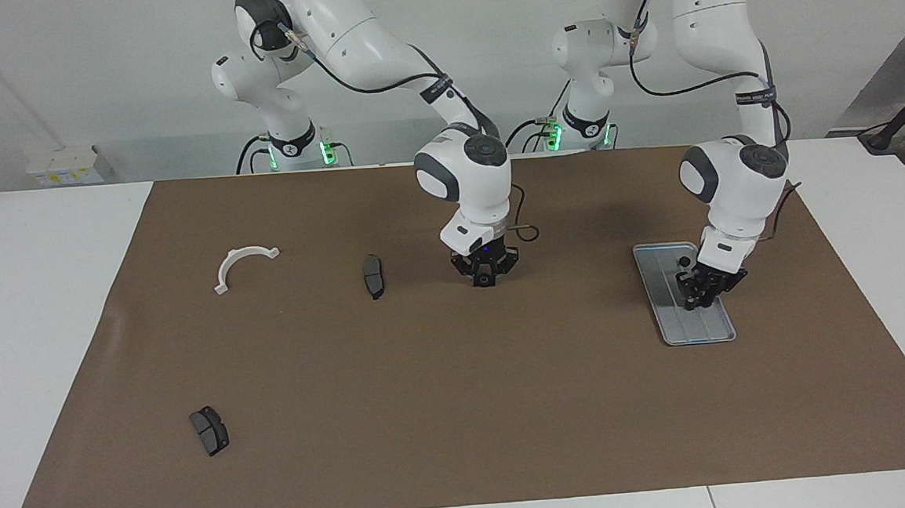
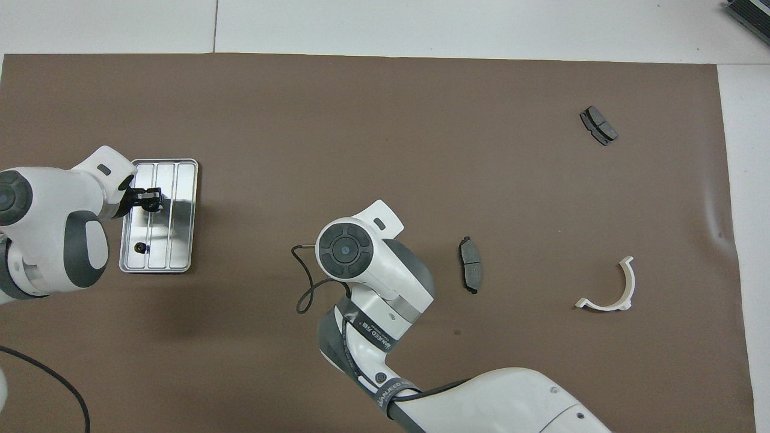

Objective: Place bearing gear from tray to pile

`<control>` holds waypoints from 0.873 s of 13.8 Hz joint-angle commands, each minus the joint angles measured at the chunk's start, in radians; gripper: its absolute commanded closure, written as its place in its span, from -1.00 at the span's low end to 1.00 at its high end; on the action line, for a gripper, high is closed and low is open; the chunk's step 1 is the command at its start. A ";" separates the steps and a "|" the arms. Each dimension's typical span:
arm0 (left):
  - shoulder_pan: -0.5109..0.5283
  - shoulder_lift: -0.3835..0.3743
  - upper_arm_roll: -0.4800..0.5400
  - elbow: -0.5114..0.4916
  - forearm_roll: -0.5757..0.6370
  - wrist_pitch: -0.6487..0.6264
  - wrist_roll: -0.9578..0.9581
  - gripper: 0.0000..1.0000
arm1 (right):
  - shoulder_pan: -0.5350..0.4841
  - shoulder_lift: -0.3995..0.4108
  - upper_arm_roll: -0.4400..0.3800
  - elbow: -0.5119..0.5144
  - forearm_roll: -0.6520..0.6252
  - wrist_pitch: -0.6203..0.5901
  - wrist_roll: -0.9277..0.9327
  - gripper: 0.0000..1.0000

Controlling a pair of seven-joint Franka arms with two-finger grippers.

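Fingers of the left gripper (image 1: 696,299) pinch a small dark bearing gear (image 2: 148,202) just above the tray (image 1: 659,288); another gear (image 1: 684,261) lies in the tray's robot-side end. Right gripper (image 1: 485,280), toward the brake pad (image 1: 373,275) from the tray, clasps a third gear (image 1: 485,283).

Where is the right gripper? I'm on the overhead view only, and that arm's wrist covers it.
Observer: The right gripper is down at the brown mat, beside the brake pad that lies nearer to the robots, on the side toward the tray.
Operator: Is anything in it?
Observer: Yes, its fingertips meet on a small dark bearing gear at mat level.
Operator: Is the left gripper high above the tray?
Observer: No, the left gripper is low inside the tray, close to its ribbed floor.
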 commanded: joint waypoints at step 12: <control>-0.375 0.021 -0.011 0.138 0.007 -0.155 -0.537 0.65 | -0.301 -0.119 0.002 -0.014 -0.002 0.010 -0.237 1.00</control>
